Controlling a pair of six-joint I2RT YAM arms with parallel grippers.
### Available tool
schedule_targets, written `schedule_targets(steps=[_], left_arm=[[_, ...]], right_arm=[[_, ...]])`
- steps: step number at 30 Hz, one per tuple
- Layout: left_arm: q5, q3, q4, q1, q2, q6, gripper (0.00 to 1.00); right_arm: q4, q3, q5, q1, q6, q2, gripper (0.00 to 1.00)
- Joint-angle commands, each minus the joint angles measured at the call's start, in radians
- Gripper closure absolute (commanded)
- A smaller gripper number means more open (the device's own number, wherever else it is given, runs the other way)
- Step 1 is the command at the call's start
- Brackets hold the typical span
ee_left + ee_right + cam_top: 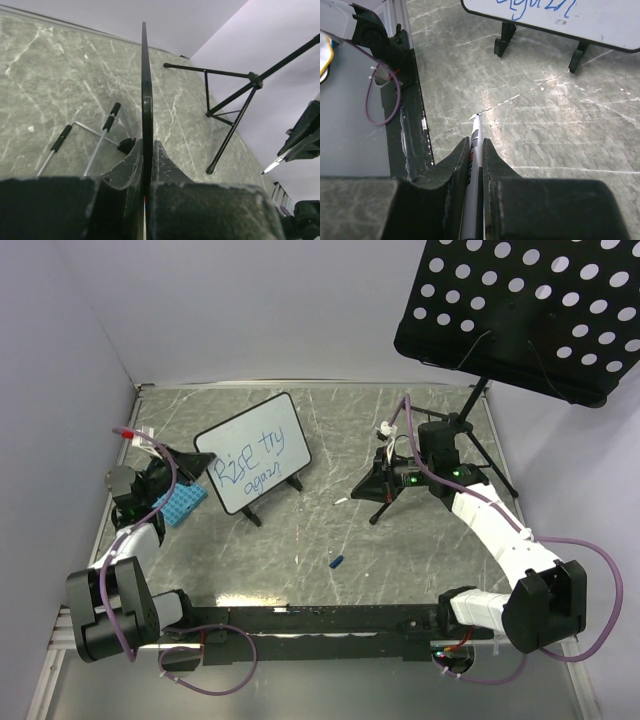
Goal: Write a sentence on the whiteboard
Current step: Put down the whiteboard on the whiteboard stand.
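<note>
The whiteboard [262,428] stands tilted on its black feet at the back left of the table. The sentence [262,462] is on it in blue marker, two lines reading roughly "Rise try again". My left gripper [198,462] is shut on the board's left edge. In the left wrist view that thin black edge [146,75] runs straight up from between the closed fingers of the left gripper [146,147]. My right gripper [365,490] hovers right of the board, shut on a grey marker [478,125] whose tip points left, nearly level. The board's lower edge [600,20] is apart from the right gripper [476,142].
A black perforated music-stand tray [530,310] overhangs the back right, its tripod legs [235,115] on the table. A blue studded plate [180,505] lies by the left gripper. A small blue cap [337,562] lies in the middle. The grey side walls are close.
</note>
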Motion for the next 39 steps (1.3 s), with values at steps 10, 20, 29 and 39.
schedule_targets(steps=[10,20,29,39], left_arm=[[0.029,0.005,0.044,0.04,0.049,0.081,0.99],[-0.129,-0.109,-0.119,0.035,-0.13,0.136,0.99],[-0.35,-0.185,-0.226,-0.035,-0.264,0.298,0.99],[-0.328,-0.164,-0.222,0.0,-0.171,0.39,0.99]], right_arm=[[0.011,-0.014,-0.066,-0.021,-0.026,-0.065,1.0],[0.013,-0.014,-0.087,-0.024,-0.037,-0.059,1.0],[0.019,-0.014,-0.104,-0.024,-0.031,-0.082,1.0],[0.024,-0.019,-0.118,-0.039,-0.017,-0.109,1.0]])
